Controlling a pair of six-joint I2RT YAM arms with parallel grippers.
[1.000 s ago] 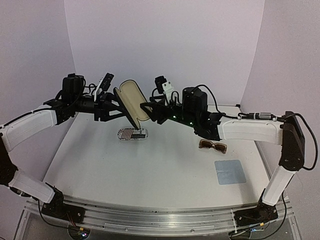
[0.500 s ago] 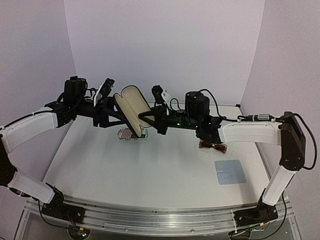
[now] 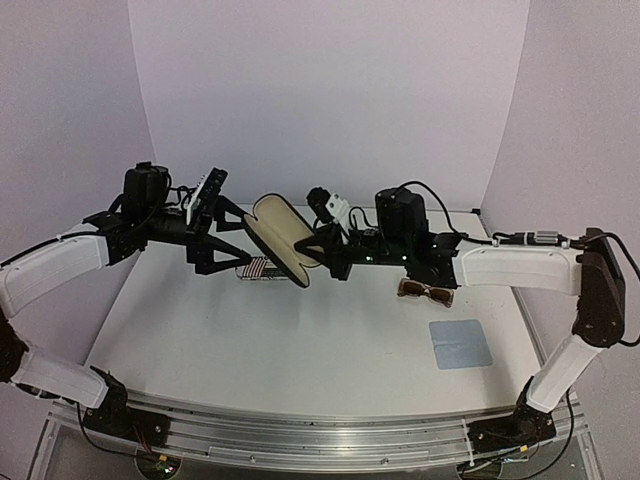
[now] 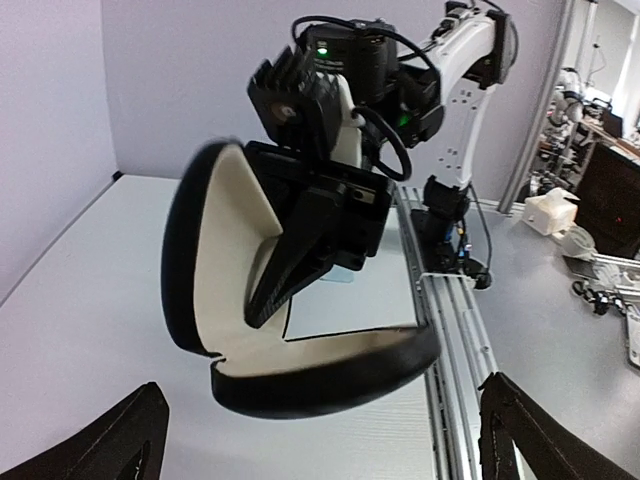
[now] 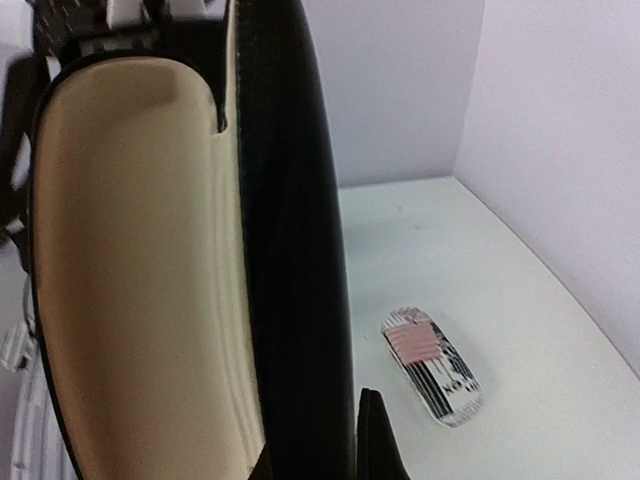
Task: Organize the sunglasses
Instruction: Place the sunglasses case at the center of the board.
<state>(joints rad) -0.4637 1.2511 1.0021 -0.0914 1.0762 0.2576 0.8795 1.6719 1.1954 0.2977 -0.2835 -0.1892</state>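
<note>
Brown sunglasses [image 3: 425,291] lay toward the table [image 3: 300,340] edge on your right — left jaws wide, right jaws gripping the case [image 3: 283,236].

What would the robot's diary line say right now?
left jaws: open, holding nothing | right jaws: shut on open black oval case with cream lining | brown translucent sunglasses: on table

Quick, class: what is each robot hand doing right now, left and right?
Left hand: open, holding nothing.
Right hand: closed on the open black case.
</note>
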